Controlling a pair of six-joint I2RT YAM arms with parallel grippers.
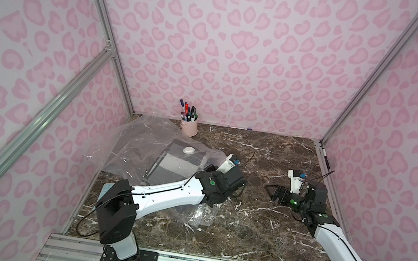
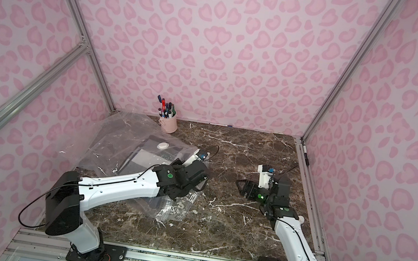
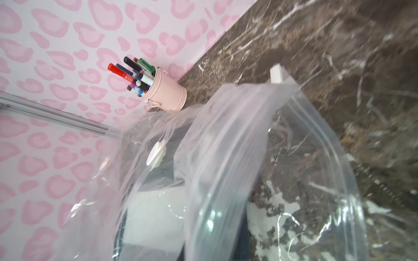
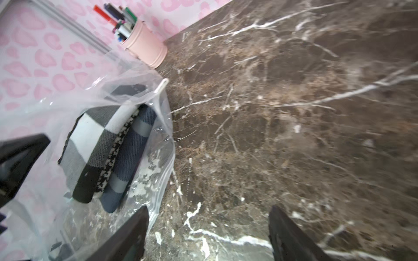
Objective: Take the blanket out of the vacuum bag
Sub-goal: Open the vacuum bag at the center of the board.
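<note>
The vacuum bag [image 1: 143,140], crinkly clear plastic, lies at the table's left rear with its round white valve disc [image 1: 189,150] on top. A folded blanket [image 4: 108,144], checked grey, white, black and navy, shows inside it at the mouth. A small white slider clip [image 3: 277,72] sits on the zip edge. My left gripper [image 1: 210,167] is at the bag's right edge. The zip edge [image 3: 226,180] runs straight down into its jaws, and its fingers are hidden by plastic. My right gripper [image 4: 208,235] stands open over bare marble to the right of the bag, holding nothing.
A pink cup of markers [image 1: 189,126] stands at the back wall just behind the bag. A flatter part of the vacuum bag [image 1: 199,215] lies under my left forearm. Pink patterned walls with metal posts close the table on three sides.
</note>
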